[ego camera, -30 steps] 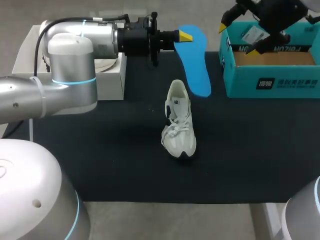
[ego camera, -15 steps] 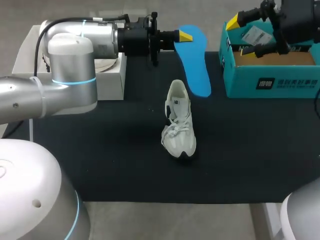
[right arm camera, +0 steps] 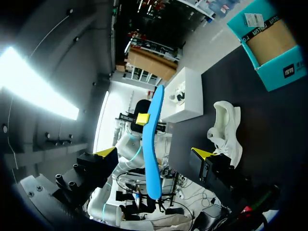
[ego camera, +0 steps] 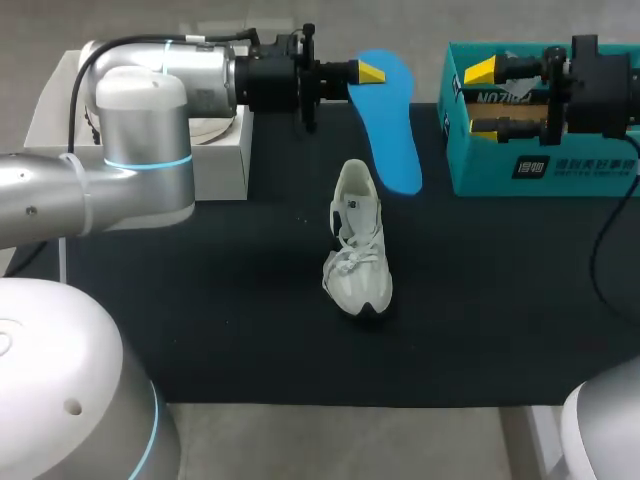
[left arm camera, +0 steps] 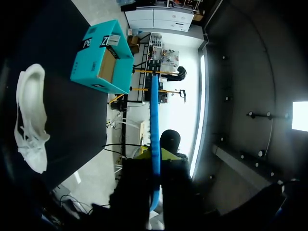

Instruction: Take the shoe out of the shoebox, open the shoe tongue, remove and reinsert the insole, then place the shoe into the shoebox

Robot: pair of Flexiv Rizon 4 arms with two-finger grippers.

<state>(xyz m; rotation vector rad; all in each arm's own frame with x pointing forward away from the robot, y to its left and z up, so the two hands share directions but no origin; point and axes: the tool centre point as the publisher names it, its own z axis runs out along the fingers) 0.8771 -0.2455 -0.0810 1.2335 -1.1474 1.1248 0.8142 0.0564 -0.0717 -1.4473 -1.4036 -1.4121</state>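
Observation:
My left gripper (ego camera: pixel 368 73) is shut on the toe end of a blue insole (ego camera: pixel 392 125), held in the air over the back of the mat. In the left wrist view the insole (left arm camera: pixel 155 130) runs edge-on straight out from between the fingers. A white shoe (ego camera: pixel 358 240) lies on the black mat (ego camera: pixel 200 300), heel toward the insole. A teal shoebox (ego camera: pixel 560 165) stands open at the back right. My right gripper (ego camera: pixel 482 98) stands open and level in front of the box, pointing at the insole (right arm camera: pixel 153 144), a short gap away. The shoe (right arm camera: pixel 226 130) lies below and to the left of it.
A white box (ego camera: pixel 215 150) with a round white thing on it stands at the back left, under my left arm. The shoebox (left arm camera: pixel 103 57) shows a bare cardboard floor inside.
My right arm has come down a little and turned level in front of the shoebox, fingers now toward the insole. The left arm, insole and shoe have stayed put.

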